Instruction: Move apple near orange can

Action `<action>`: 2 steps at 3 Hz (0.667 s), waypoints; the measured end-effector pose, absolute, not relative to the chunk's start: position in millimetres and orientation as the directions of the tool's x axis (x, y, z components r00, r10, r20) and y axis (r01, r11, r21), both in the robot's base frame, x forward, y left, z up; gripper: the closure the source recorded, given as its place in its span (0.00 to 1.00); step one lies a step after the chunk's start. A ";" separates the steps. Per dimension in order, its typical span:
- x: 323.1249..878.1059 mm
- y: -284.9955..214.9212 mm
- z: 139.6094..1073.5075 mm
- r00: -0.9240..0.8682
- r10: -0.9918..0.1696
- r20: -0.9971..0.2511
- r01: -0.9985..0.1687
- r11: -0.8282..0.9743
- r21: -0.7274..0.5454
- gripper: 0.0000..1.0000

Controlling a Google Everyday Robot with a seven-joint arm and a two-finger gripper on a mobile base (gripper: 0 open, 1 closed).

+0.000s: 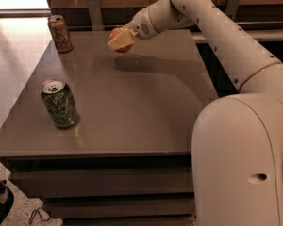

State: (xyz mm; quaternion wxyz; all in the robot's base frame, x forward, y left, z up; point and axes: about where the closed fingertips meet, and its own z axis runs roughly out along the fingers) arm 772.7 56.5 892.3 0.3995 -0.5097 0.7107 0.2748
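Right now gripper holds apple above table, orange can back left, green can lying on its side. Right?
No. The camera view shows the green can standing upright. The gripper does hold the apple above the table, orange can back left.

Two cans: one orange can [60,33] at the eleven o'clock corner of the table [141,121], one green-and-black can [59,102] toward eight o'clock. One apple [115,32]. One gripper [119,40], at about twelve o'clock above the tabletop, fingers clasped on that apple. One table, one robot arm [217,27]
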 end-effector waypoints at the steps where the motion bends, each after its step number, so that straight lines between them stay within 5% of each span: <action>1: 782.8 76.3 909.2 -0.152 -0.525 -0.838 -0.947 0.321 -0.030 1.00; 2: 790.6 112.3 911.9 -0.136 -0.537 -0.833 -0.955 0.294 -0.034 1.00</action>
